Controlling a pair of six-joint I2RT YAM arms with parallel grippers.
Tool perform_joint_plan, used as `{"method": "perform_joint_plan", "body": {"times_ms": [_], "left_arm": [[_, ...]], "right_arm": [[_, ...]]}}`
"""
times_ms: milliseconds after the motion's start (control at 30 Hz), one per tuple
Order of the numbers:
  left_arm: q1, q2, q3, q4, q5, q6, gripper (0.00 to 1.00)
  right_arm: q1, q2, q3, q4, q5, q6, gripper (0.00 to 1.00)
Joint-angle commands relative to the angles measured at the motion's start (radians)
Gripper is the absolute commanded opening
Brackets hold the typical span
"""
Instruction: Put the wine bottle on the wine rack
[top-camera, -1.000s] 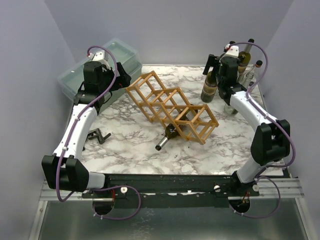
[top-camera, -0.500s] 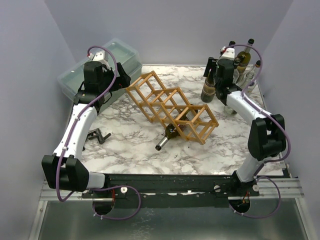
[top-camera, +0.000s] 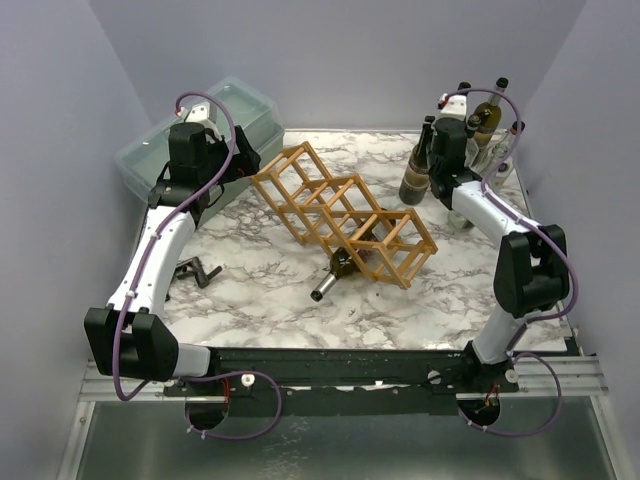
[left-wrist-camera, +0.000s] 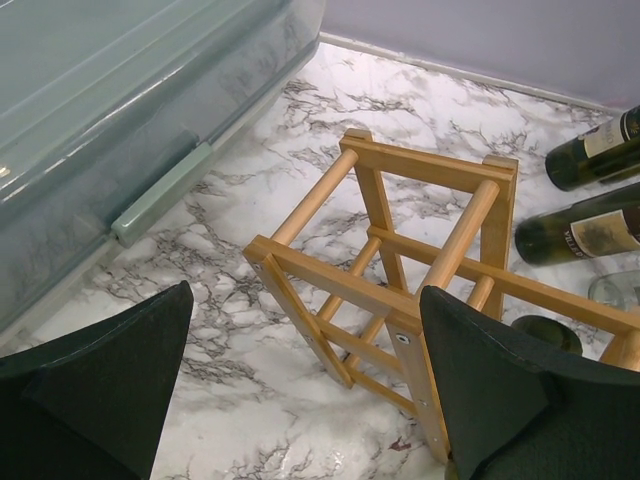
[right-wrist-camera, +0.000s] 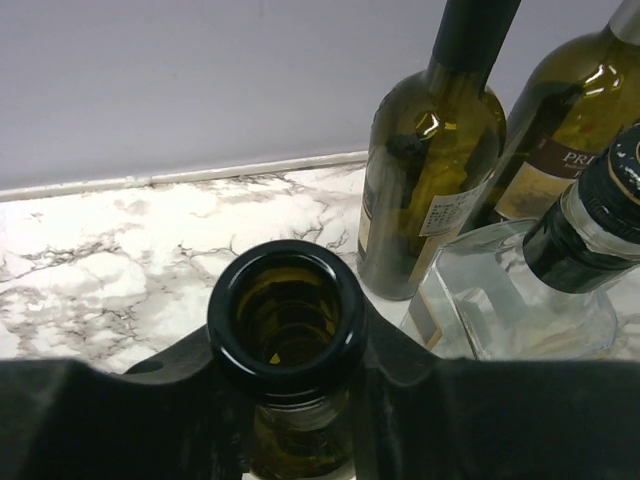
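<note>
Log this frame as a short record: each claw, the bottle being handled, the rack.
left claw: open, above the wine rack's far end, holding nothing
right claw: shut on the neck of the open bottle, which stands upright at the table's far right
wine rack: set diagonally mid-table, one stored bottle lying in its near-right end
other bottles: standing beside the open bottle

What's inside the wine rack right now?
One dark bottle lies in the rack, in a near-end cell, neck poking out. Slats cover most of its body; the other cells look empty.
</note>
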Motion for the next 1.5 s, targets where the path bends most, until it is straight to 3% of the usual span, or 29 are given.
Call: {"method": "perform_joint_plan", "body": {"times_ms": [0, 67, 300, 433, 567, 833, 1167, 1467], "left_arm": [[-0.005, -0.009, 0.027, -0.009, -0.028, 0.012, 0.97], [-0.005, -0.014, 0.024, -0.008, -0.034, 0.014, 0.97], [-0.006, -0.037, 0.02, -0.007, -0.063, 0.03, 0.97], [-0.006, -0.05, 0.017, -0.006, -0.066, 0.029, 0.97], [-0.005, -0.06, 0.015, -0.004, -0.071, 0.028, 0.98], [-0.005, -0.074, 0.014, -0.001, -0.062, 0.021, 0.98], [-0.006, -0.084, 0.011, 0.004, -0.055, 0.014, 0.98], [-0.01, -0.097, 0.006, 0.005, -0.075, 0.023, 0.98]], "right_arm": [[-0.002, -0.042, 0.016, -0.031, -0.019, 0.001, 0.27], [-0.002, -0.066, 0.016, -0.036, -0.018, 0.008, 0.21], [-0.002, -0.196, -0.043, 0.041, 0.032, 0.04, 0.15], [-0.003, -0.254, -0.047, 0.042, 0.049, 0.06, 0.05], [-0.003, -0.314, -0.038, 0.014, 0.148, 0.188, 0.01], [-0.002, -0.493, -0.061, -0.015, 0.081, 0.21, 0.01], [-0.004, -0.765, -0.159, 0.071, -0.306, 0.17, 0.01], [-0.004, -0.853, -0.138, 0.115, -0.641, 0.226, 0.01]]}}
